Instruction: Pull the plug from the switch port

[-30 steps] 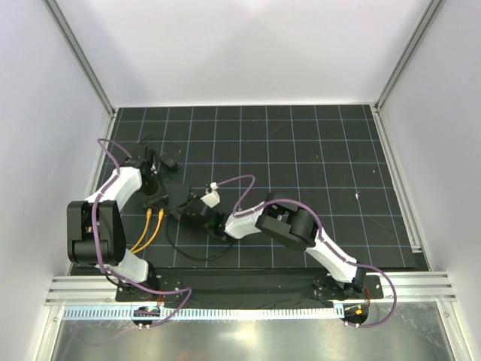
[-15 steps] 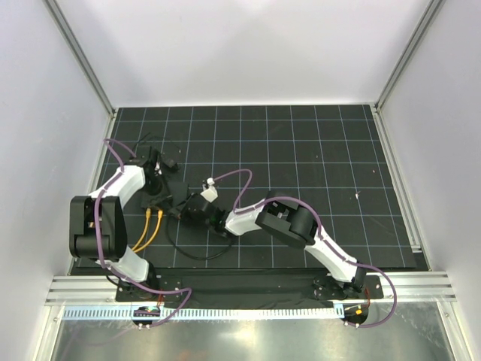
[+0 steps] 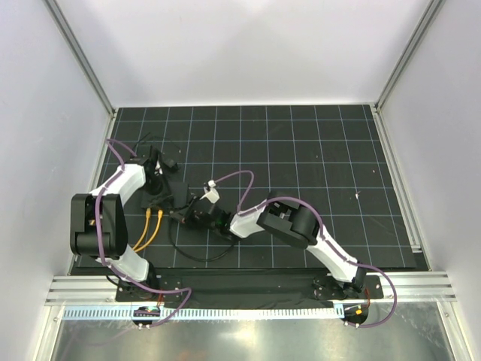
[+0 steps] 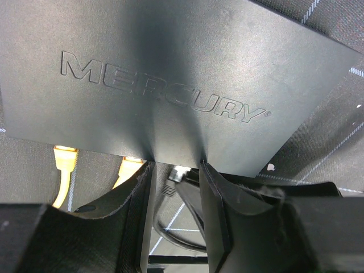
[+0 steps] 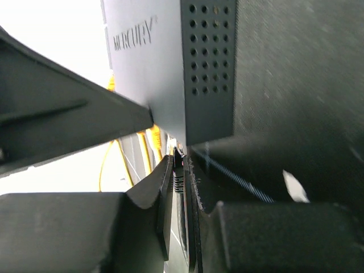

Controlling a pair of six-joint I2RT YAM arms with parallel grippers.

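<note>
Bottom centre of its view, the right tool (image 5: 181, 164) pinches the plug (image 5: 180, 183) below the switch (image 5: 149, 74); the left tool (image 4: 175, 166) stands parted.

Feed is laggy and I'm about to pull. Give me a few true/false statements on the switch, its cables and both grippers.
1. The flat matte-black rectangular switch has MERCURY embossed on its top. True.
2. Two yellow cable plugs sit at its socket edge. True.
3. The left gripper is shut tight. False: its fingers stand apart, with nothing in the gap.
4. The right gripper is parked far from the switch. False: it is at the switch's socket edge, close beside the left gripper.
</note>
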